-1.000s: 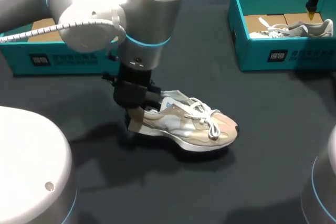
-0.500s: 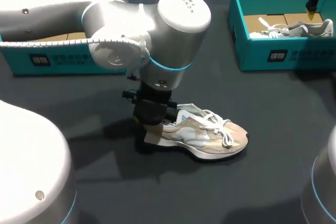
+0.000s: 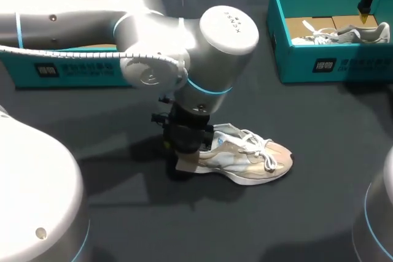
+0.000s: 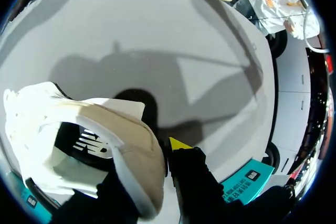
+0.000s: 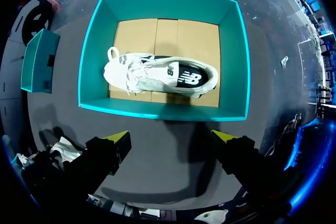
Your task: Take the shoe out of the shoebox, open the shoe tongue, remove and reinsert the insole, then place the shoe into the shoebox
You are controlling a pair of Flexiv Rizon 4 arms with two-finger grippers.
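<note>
A beige and white shoe (image 3: 249, 159) rests on its sole on the dark table, toe pointing right. My left gripper (image 3: 185, 159) comes down at its heel and is shut on the heel collar (image 4: 137, 153), one yellow-tipped finger (image 4: 178, 144) outside and the other hidden inside the shoe. The shoe's opening and dark insole (image 4: 86, 144) show beside the gripper. My right gripper (image 5: 173, 137) hangs open above the front wall of the teal shoebox (image 5: 163, 112) at the back right (image 3: 331, 65). A second white shoe (image 5: 157, 74) lies in that box.
Another teal box (image 3: 67, 72) stands at the back left behind my left arm. My left arm's big elbow joint (image 3: 209, 47) hangs over the table's middle. Bare dark table lies in front of and to the right of the beige shoe.
My left arm has carried the shoe by its heel rightward and slightly toward the front of the table. The right arm has kept still.
</note>
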